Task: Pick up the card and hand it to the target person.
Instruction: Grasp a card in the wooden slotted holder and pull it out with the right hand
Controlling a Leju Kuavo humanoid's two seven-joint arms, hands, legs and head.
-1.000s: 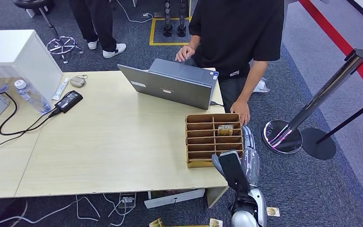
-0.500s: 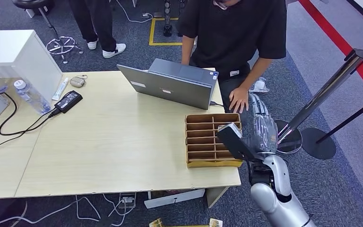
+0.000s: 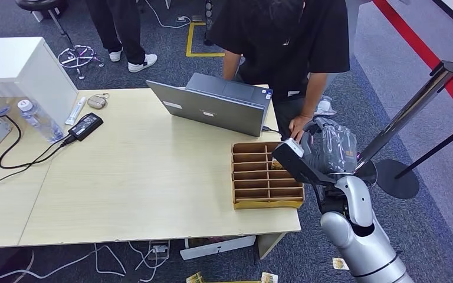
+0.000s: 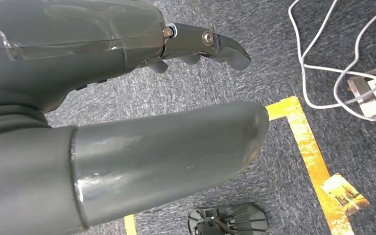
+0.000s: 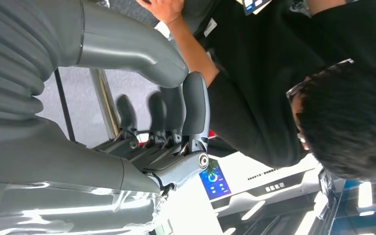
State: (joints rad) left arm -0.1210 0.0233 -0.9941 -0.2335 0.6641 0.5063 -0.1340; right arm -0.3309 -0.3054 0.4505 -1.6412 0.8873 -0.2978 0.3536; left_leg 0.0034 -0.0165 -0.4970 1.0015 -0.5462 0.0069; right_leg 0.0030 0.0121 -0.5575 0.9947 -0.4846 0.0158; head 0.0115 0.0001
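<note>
The right robot hand (image 3: pixel 329 148) hangs empty, fingers apart, beside the card (image 3: pixel 278 165) in the organizer (image 3: pixel 253 177).

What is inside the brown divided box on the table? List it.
A card is in one slot; the other visible slots of the brown box look bare. The right hand and its wrist camera cover the upper right slots, so the card there can only partly be seen.

Two people (image 3: pixel 283 41) (one laptop (image 3: pixel 218 106), one organizer (image 3: pixel 265 175))

- Head view looks down from high at the table (image 3: pixel 124 177) and person (image 3: pixel 283 41);
- left wrist view sits close, facing the carpet (image 4: pixel 274 63);
- right wrist view, close, shares that person.
</note>
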